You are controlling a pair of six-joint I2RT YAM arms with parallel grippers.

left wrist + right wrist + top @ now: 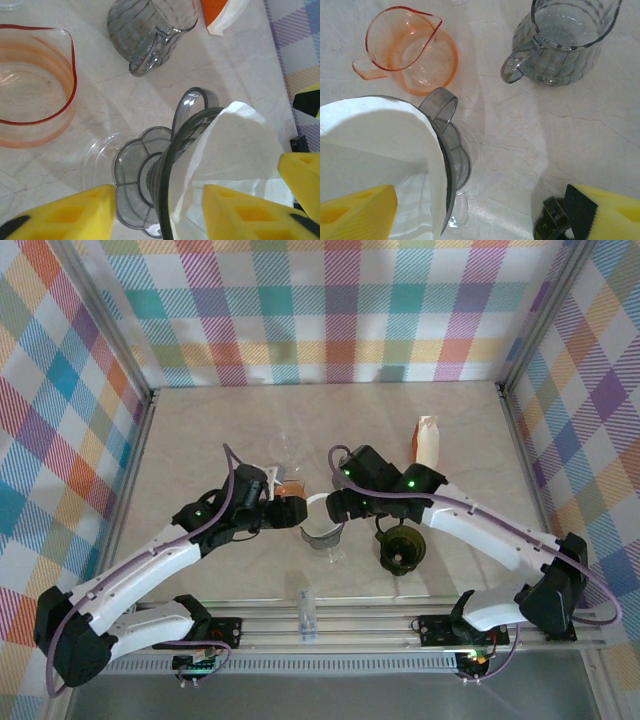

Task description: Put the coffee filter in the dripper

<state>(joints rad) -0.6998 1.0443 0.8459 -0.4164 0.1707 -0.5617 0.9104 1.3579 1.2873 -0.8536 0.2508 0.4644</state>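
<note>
Both arms bend inward toward the middle of the worktop's near edge. The left gripper (159,210) straddles the dripper (137,175) rim, fingers apart and gripping nothing. The coffee filter (235,145) sits inside. The right gripper (480,205) is spread wide.

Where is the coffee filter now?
Right wrist view, lower left: the white coffee filter sits inside the smoky dripper, just below the orange pitcher.

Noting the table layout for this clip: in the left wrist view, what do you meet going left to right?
orange glass pitcher → grey ribbed pitcher → coffee filter, sitting inside the dripper
</note>
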